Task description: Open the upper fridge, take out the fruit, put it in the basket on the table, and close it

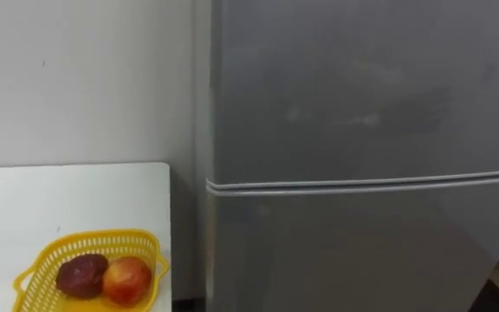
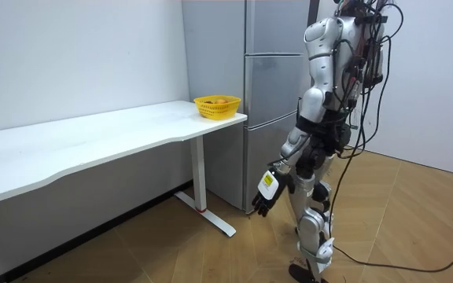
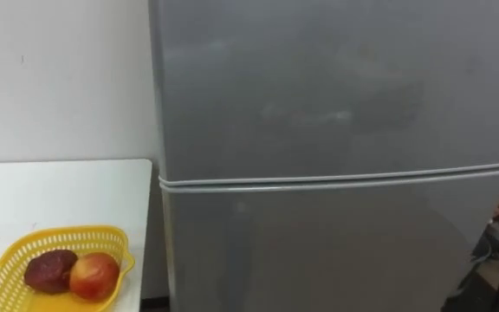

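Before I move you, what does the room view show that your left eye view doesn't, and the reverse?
Room view: you stand on the wooden floor facing the grey three-door fridge, left hand hanging low at your side, fingers relaxed, empty. Left eye view: close enough to tell apart two things in the yellow plastic basket, a dark purplish-red fruit and a red-yellow fruit. Both: the fridge with its doors shut, and the basket on the white table beside it.

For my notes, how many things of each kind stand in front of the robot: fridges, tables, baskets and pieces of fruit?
fridge: 1
table: 1
basket: 1
fruit: 2, a dark red one and a red and yellow one, both in the basket
Total: 5
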`<state>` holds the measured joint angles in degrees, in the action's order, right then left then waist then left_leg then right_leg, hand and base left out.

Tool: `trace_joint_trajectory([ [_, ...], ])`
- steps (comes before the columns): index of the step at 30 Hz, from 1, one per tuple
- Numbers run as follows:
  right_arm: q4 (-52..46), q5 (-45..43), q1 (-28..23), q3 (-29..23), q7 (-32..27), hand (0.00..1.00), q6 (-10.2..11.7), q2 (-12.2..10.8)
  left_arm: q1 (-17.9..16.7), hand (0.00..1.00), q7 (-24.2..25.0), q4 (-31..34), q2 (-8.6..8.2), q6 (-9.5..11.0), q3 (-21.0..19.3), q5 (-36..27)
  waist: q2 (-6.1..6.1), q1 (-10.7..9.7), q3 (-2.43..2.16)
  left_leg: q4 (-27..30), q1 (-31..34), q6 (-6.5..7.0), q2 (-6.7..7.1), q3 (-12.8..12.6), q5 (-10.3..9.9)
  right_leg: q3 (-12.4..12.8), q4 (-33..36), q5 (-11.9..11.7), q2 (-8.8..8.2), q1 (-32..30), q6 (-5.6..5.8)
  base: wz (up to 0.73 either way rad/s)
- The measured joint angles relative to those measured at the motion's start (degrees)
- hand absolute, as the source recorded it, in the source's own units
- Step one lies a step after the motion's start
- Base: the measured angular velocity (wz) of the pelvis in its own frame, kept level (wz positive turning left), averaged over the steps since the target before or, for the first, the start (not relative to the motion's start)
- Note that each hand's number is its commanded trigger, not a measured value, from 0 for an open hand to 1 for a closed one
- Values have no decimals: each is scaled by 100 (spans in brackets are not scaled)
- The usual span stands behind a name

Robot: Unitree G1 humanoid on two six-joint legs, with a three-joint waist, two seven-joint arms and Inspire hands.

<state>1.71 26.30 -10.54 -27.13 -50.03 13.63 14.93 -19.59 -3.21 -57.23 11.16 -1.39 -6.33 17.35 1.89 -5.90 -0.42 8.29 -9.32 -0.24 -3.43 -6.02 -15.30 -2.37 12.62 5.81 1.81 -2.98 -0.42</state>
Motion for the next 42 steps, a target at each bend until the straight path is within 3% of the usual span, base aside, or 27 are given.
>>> trace_joint_trajectory([
  [5, 1541, 684, -43, 331, 97, 0, -16, -173, 0, 0, -29, 92, -26, -71, 51, -32, -118, 9, -17, 3, 16, 3, -3, 9, -2, 2, -8, 3, 1, -6, 1, 1],
  [8, 2829, 928, -130, 599, 514, 0, -197, -288, -29, 0, -24, 115, -88, -88, 39, 51, -198, 21, -7, 30, 11, 3, 0, 15, -2, -10, -9, 19, -8, 23, 9, 3],
  [10, 3800, 988, -87, 602, 905, 0, -329, -385, -39, 0, -20, 103, -143, -124, -65, 75, -253, 71, -23, 32, 0, 3, 3, 12, -2, -5, -7, 42, -12, 32, 13, 4],
  [12, 4961, 974, -128, 609, 1451, 0, -685, -492, -39, 0, 12, 105, -174, -182, -234, 80, -247, 86, -26, 45, -38, 2, 9, 126, 0, -98, 47, 126, -53, 101, 13, 25],
  [14, 5577, 921, -140, 624, 1904, 0, -893, -561, -42, 0, 69, 110, -186, -256, -353, 98, -211, 144, -16, 83, -47, 1, 22, 147, 0, -108, 133, 181, -75, 90, 12, 12],
  [16, 6166, 743, -135, 919, 2384, 0, -1045, -563, -38, 0, 158, 97, -185, -360, -426, 111, -161, 184, -9, 105, -45, 1, 25, 155, 0, -114, 132, 216, -83, 87, 22, 0],
  [18, 6766, 375, -145, 1316, 3042, 0, -1300, -563, -14, 0, 204, -20, -197, -467, -423, 107, -129, 301, 32, 91, -96, 0, 14, 185, 0, -114, 91, 195, -65, 154, 15, 0],
  [25, 7221, -1842, -42, 2097, 4025, 0, -1825, -560, 78, 0, 256, -81, -336, -847, -318, 107, -144, 497, 42, -44, -182, 7, 12, 320, -5, -253, -25, 123, -73, 318, 29, 9],
  [30, 7196, -3286, 232, 2667, 4274, 0, -2017, -567, 182, 0, 239, -244, -356, -976, 152, 80, -205, 531, 58, -50, -177, 6, 10, 323, -6, -256, 1, 147, -70, 297, 20, 0],
  [33, 7182, -3631, 291, 2839, 4401, 0, -2122, -576, 309, 0, 245, -250, -364, -1004, 207, 98, -196, 636, 54, -42, -177, 6, 9, 331, -5, -295, -3, 151, -73, 309, 19, 3],
  [42, 7211, -3806, 368, 2844, 4763, 0, -2338, -632, 337, 0, 274, -245, -365, -1124, 215, 112, -177, 634, 60, 46, -218, 6, 15, 341, -4, -288, -8, 205, -96, 397, 22, 1],
])
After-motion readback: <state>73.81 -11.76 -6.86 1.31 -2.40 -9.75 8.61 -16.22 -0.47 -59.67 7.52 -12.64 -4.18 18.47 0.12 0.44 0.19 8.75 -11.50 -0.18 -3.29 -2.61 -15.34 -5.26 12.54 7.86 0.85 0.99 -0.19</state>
